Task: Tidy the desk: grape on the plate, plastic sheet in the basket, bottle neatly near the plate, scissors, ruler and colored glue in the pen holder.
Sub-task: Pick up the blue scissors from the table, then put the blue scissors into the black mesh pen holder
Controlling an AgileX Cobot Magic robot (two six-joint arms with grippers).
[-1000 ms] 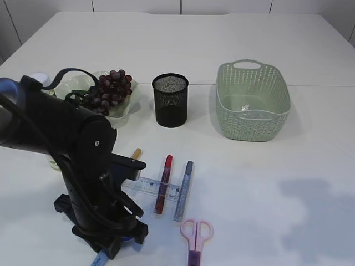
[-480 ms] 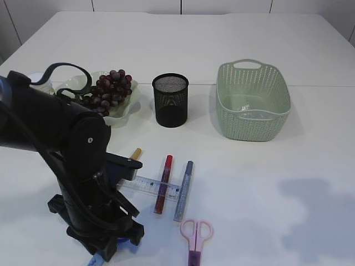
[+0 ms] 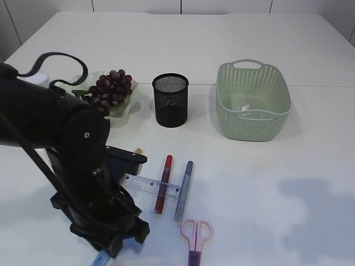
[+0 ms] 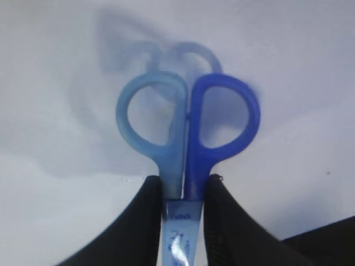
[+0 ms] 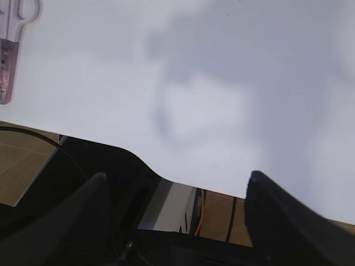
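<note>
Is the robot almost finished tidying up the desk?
Not yet. The grapes are on the plate already. The left gripper has its jaws shut on blue scissors. The ruler, three glue pens and pink scissors lie on the table, not in the pen holder.

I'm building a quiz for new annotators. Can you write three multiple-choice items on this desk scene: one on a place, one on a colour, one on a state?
1. Where are the grapes?
A. on the plate
B. in the basket
C. in the pen holder

2. What colour are the scissors on the table beside the glue sticks?
A. green
B. pink
C. black

3. How is the left gripper?
A. open, empty
B. shut on blue scissors
C. shut on the ruler

Answers: 1 A, they lie on the plate. 2 B, the pink scissors show it. 3 B, its fingers clamp the blue scissors below the handles.
</note>
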